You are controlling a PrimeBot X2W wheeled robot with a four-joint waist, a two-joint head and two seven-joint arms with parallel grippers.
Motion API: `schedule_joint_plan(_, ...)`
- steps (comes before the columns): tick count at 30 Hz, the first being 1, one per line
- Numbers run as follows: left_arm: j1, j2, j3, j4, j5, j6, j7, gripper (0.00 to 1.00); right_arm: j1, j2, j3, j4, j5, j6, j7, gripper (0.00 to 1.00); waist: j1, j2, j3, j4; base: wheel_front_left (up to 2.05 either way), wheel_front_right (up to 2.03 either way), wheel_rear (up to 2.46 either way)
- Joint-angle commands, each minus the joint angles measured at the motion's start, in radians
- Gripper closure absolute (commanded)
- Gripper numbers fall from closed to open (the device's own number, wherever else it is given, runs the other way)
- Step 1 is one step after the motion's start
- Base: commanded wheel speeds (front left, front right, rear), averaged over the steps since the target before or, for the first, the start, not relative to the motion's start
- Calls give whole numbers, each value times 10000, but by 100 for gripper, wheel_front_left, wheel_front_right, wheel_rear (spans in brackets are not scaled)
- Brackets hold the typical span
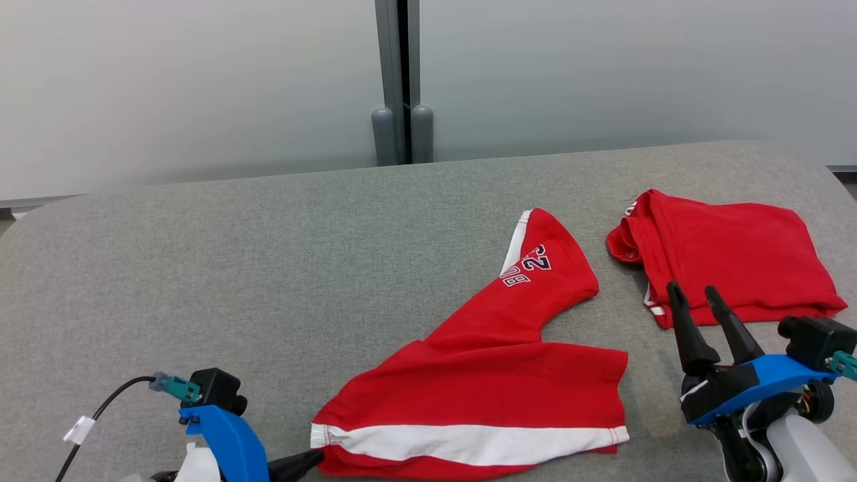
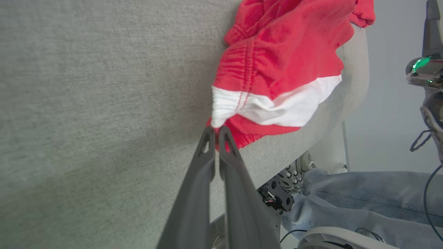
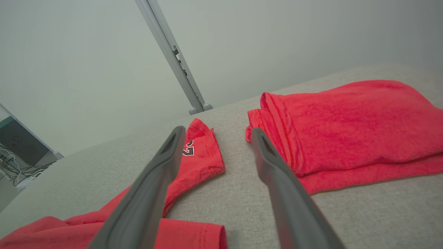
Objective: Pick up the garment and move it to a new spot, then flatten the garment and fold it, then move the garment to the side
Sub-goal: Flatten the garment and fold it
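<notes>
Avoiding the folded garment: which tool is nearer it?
Right. The right tool hovers open by the near-left corner of the folded garment; the left tool is shut on the shorts, far off to its left.

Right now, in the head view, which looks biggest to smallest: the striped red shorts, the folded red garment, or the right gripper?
Largest: striped red shorts
Next: folded red garment
Smallest: right gripper, though nearness to the camera enlarges it.
</notes>
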Motion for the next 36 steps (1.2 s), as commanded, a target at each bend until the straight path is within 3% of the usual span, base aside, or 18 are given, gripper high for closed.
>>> schedule_joint_plan(1, -93, -5, -46, 124, 178, -17, -348, 0, 133, -17, -23, -16, -78, 1, 39, 0, 0, 1, 5, 28, 0, 0, 0)
schedule_joint_plan(12, -233, 1112, 209, -583, 1386, -14, -2915, 0, 291, -30, -108, -153, -190, 1, 41, 0, 0, 1, -164, 144, 0, 0, 0)
schedule_joint_plan(15, -171, 1276, 827, -891, 2068, 310, -4383, 0, 445, 89, -70, -229, -193, 1, 9, 0, 0, 1, -249, 203, 0, 0, 0)
schedule_joint_plan(18, 36, 1270, 1301, -991, 3071, 932, -6088, 0, 556, 141, 49, -419, -179, 1, -41, 0, 0, 1, -345, 255, 0, 0, 0)
schedule_joint_plan(19, 109, 1180, 1378, -1031, 3336, 1126, -6559, 0, 610, 160, 92, -497, -243, 1, -57, 0, 0, 1, -380, 277, 0, 0, 0)
schedule_joint_plan(20, 381, 877, 1639, -1123, 4203, 1883, -8116, 0, 755, 230, 144, -766, -517, 1, -145, 0, 0, 1, -502, 355, 0, 0, 0)
schedule_joint_plan(23, 585, 574, 1685, -1018, 4732, 2345, -9017, 0, 877, 290, 17, -988, -854, 1, -173, 0, 0, 1, -586, 418, 0, 0, 0)
schedule_joint_plan(24, 603, 367, 1759, -898, 5288, 2822, -9449, 0, 1000, 286, -96, -1019, -1301, 1, -184, 0, 0, 1, -656, 451, 0, 0, 0)
schedule_joint_plan(27, 833, -220, 1720, -748, 5882, 3274, -9680, 0, 1094, 516, -364, -1217, -1752, 1, -189, 0, 0, 1, -734, 420, 0, 0, 0)
schedule_joint_plan(31, 1029, -999, 1864, -625, 6491, 3482, -9740, 0, 1376, 756, -586, -1534, -2541, 1, -191, 0, 0, 1, -746, 334, 0, 0, 0)
schedule_joint_plan(36, 1269, -1557, 2318, -450, 7123, 3117, -9739, 0, 1508, 920, -636, -1651, -3200, 1, -194, 0, 0, 1, -699, 264, 0, 0, 0)
